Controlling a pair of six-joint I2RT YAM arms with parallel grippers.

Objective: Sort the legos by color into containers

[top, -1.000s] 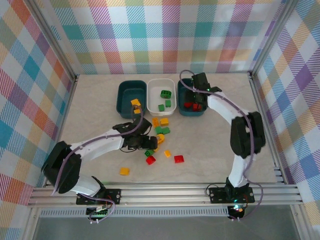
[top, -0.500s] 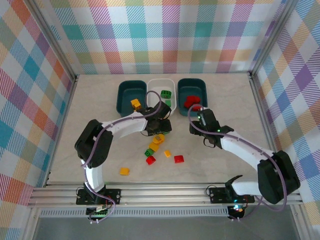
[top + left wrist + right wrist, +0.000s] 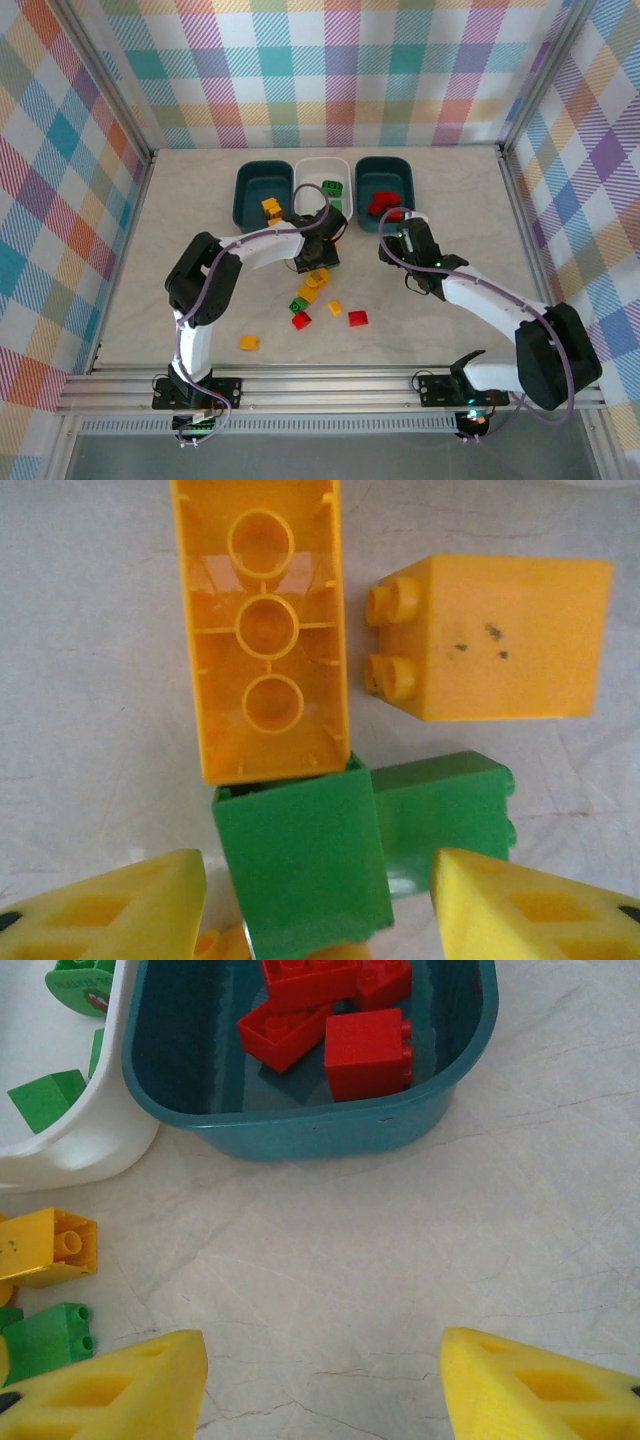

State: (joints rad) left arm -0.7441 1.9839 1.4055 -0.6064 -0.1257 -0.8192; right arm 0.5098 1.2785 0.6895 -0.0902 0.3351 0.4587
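My left gripper [image 3: 320, 858] is open and straddles a green lego [image 3: 300, 865]. Its left finger is nearly against that lego, and a gap shows at the right finger. A long orange lego [image 3: 265, 630], a square orange one [image 3: 500, 640] and a second green one [image 3: 445, 805] crowd around it. From above, the left gripper [image 3: 318, 257] sits just below the white container [image 3: 322, 170]. My right gripper [image 3: 322, 1338] is open with nothing in it, over bare table in front of the right teal container [image 3: 300, 1135], which holds red legos [image 3: 368, 1052]. The right gripper [image 3: 397, 230] is short of that container [image 3: 385, 168].
The left teal container [image 3: 262, 180] has a yellow lego [image 3: 270, 208] at its near rim. Green legos [image 3: 331, 187] lie in the white one. Loose legos lie nearer the arms: yellow [image 3: 249, 342], red [image 3: 301, 320], yellow [image 3: 335, 307], red [image 3: 357, 318], green [image 3: 298, 304].
My left gripper has moved up from the lower bricks to the cluster by the white container, and its jaws have narrowed. My right gripper has drawn back from over the right teal container.
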